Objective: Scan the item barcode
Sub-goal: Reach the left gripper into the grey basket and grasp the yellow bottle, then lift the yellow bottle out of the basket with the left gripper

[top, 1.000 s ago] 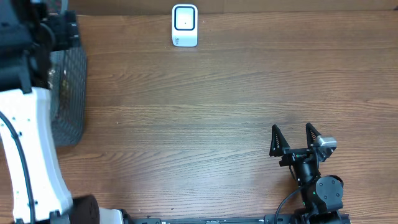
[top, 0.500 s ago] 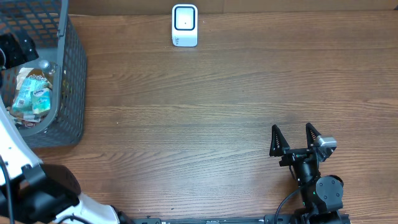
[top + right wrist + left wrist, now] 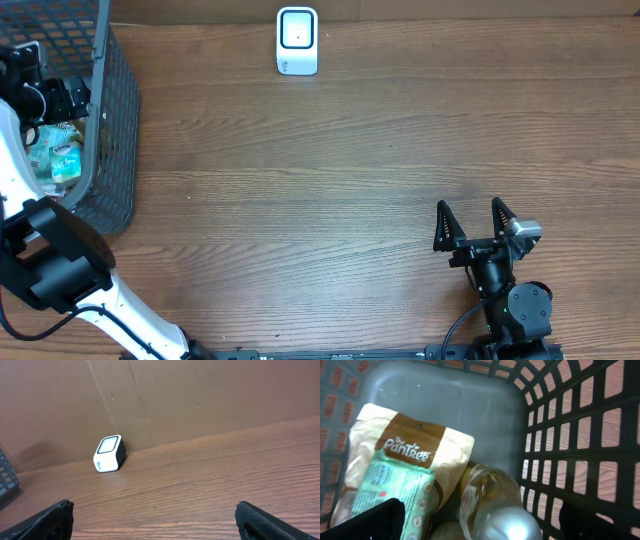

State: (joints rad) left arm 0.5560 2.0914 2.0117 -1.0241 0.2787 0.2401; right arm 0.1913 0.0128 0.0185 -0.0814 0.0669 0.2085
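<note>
Plastic bottle [image 3: 492, 502] (in basket [image 3: 580, 435]) — beneath left gripper [image 3: 482, 527].

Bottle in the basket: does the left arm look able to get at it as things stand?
Probably yes. The left gripper hangs open over the basket, right above the bottle, which lies uncovered beside the pouch. Only the basket wall close on one side might crowd a finger.

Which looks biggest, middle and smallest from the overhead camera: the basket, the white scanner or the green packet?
Largest: basket, by far.
Next: white scanner and green packet. These two look about the same size, and the packet is partly hidden inside the basket, so I won't rank one over the other.
</note>
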